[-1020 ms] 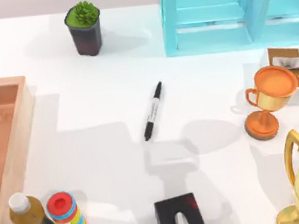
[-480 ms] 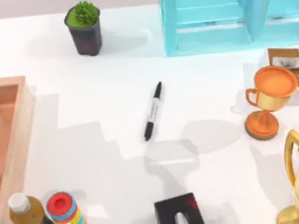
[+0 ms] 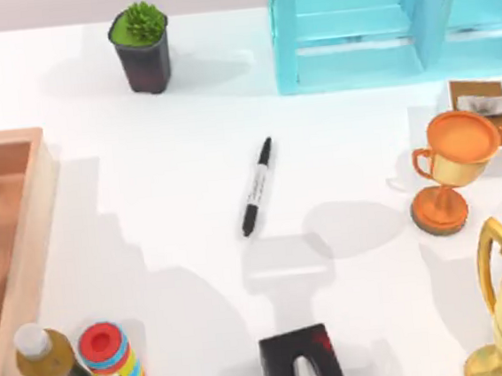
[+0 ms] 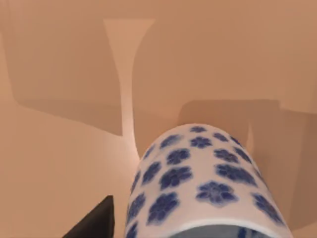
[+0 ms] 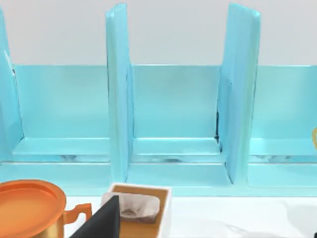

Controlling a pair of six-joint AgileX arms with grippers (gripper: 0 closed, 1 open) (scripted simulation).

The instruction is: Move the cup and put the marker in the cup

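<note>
Left wrist view: small white ceramic cup with blue flower patterning (image 4: 203, 193) sits close under the camera, above the tan floor of the wooden tray (image 4: 59, 148). 1 dark finger (image 4: 96, 223) of the left gripper lies beside the cup; grip state cannot be told.

Top view: slim black marker pen with pale label band (image 3: 257, 186) lies flat mid-table, tilted, well apart from the tray (image 3: 24, 228) at the left edge.

Right wrist view: right gripper's state cannot be told; blue shelf unit (image 5: 178, 124) ahead.
</note>
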